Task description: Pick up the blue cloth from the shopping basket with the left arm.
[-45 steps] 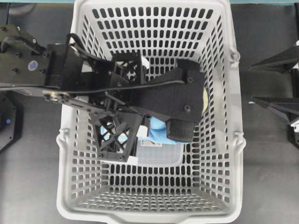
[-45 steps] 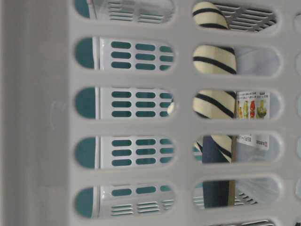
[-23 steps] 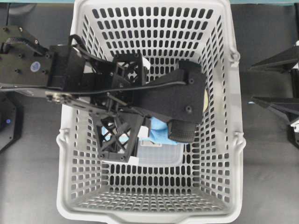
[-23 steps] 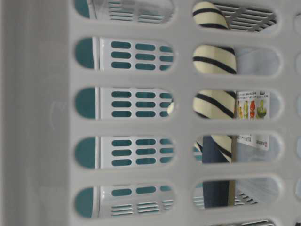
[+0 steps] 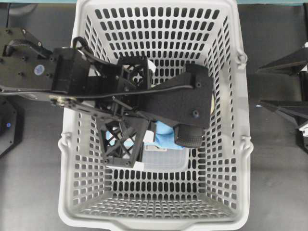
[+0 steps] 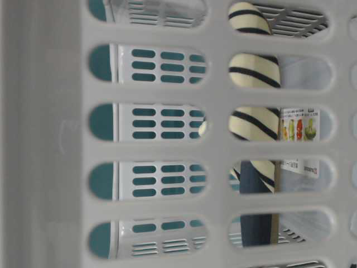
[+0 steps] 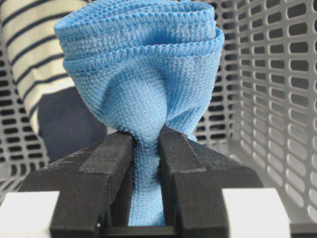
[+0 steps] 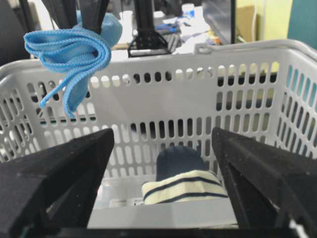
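Note:
The blue cloth (image 7: 143, 74) is bunched and pinched between the two black fingers (image 7: 106, 163) of my left gripper (image 7: 146, 136), which is shut on it. In the right wrist view the cloth (image 8: 74, 49) hangs folded in the air near the height of the far rim of the shopping basket (image 8: 198, 84). From overhead the left arm (image 5: 163, 101) reaches into the basket (image 5: 231, 120) and covers most of the cloth (image 5: 166, 135). My right gripper (image 5: 260, 86) is open and empty outside the basket, also shown in its own view (image 8: 162, 134).
A cream-and-navy striped garment (image 8: 185, 186) lies in the basket and shows through the slots (image 6: 254, 123). A clear plastic container (image 5: 163, 161) lies on the basket floor under the cloth. A labelled package (image 6: 298, 125) is behind the garment.
The left arm has hardly moved, with the cloth still in its gripper. The right arm and the garment have not moved.

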Tool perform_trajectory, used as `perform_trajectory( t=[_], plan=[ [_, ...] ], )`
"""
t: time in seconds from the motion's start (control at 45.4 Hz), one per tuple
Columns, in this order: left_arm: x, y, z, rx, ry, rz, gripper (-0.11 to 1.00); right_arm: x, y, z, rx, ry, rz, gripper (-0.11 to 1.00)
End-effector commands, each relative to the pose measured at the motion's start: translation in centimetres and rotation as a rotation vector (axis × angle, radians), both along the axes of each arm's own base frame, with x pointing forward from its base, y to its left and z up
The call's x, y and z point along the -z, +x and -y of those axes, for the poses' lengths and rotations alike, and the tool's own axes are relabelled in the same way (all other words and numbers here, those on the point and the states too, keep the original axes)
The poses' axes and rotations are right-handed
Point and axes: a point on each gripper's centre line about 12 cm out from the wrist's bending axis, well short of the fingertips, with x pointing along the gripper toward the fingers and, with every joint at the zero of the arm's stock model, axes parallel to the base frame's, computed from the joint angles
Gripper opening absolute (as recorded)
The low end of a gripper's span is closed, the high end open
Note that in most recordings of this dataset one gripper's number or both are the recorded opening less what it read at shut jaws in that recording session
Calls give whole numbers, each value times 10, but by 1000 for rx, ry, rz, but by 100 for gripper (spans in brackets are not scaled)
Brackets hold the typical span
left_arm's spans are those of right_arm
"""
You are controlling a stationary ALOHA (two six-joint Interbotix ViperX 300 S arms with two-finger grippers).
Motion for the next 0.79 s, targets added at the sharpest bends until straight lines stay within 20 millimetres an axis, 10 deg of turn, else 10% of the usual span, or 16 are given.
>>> perform_trajectory(
  t=[0.0,0.77],
  plan=[
    [-9,-3,0,1,-1,28,12,-3,1,1,4,4,8,77],
    [-5,0,0,1,1,17,12,1,1,1,4,3,-1,77]
  ],
)
